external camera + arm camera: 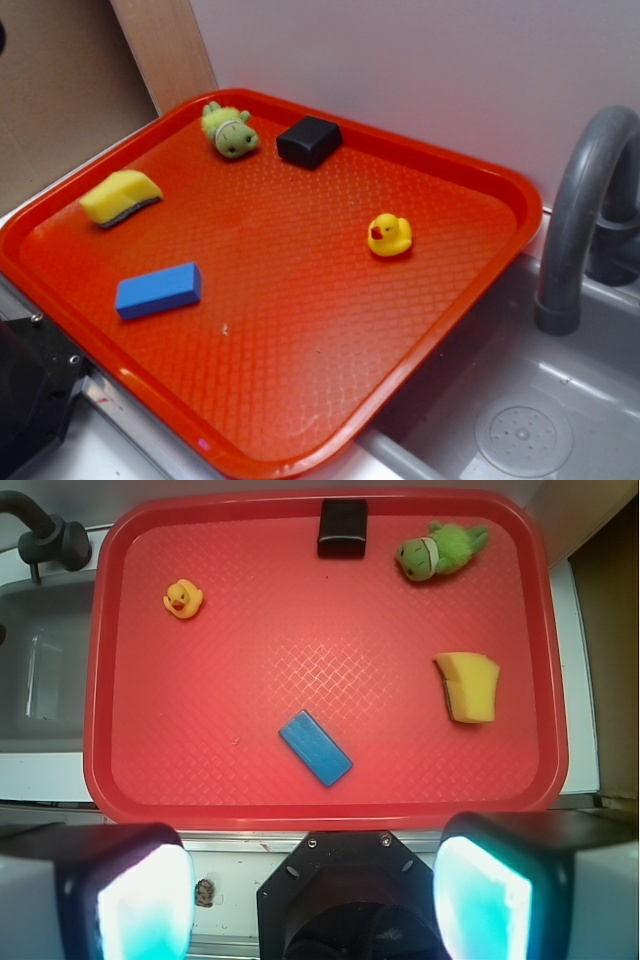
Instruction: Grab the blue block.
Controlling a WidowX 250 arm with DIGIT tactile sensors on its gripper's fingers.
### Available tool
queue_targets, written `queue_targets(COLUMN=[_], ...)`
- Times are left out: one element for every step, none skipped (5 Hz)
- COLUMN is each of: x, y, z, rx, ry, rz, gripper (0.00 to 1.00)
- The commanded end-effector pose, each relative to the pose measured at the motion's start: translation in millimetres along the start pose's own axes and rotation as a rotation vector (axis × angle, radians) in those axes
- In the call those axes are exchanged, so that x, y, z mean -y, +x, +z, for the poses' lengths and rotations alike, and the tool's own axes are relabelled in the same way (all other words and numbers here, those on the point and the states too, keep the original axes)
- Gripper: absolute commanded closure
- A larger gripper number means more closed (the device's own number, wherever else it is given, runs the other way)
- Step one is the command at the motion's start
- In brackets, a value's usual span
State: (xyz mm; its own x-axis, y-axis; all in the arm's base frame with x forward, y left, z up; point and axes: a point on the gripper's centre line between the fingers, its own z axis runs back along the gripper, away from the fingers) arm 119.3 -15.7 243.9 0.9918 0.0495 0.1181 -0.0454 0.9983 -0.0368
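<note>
Red tray (pixel 500 185) holds blue block (pixel 158 290), sponge (pixel 121 196), duck (pixel 389 235).

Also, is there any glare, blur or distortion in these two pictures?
Exterior view: soft and slightly blurred, with a pale sheen on the near part of the red plastic tray. Wrist view: sharper on the small blue rectangular block, but the tray edges bow outward, and the two fingers glow overexposed and out of focus.

Blue block (pixel 315 747): lies alone on red tray (pixel 180 770), bare tray floor on every side, open from above. Nearest neighbour, yellow sponge (pixel 468 686), well apart; black block (pixel 342 528), green plush toy (pixel 438 550) and rubber duck (pixel 183 599) farther off in the tray's far half.
</note>
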Motion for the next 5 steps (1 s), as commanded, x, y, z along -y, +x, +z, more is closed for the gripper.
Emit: queue_targets(x=[0.0, 14.9, 18.3, 13.7, 1.1], y=[0.0, 39.0, 60.1, 65.7, 47.3], z=[0.0, -16.1, -41.3, -76.6, -119.7], rx=[0.0, -0.001, -0.07, -0.033, -0.06], ry=[0.0, 0.024, 0.1, 0.163, 0.127], rz=[0.0, -0.062, -0.19, -0.385, -0.558], gripper=[0.0, 0.0, 0.0, 0.0, 0.0])
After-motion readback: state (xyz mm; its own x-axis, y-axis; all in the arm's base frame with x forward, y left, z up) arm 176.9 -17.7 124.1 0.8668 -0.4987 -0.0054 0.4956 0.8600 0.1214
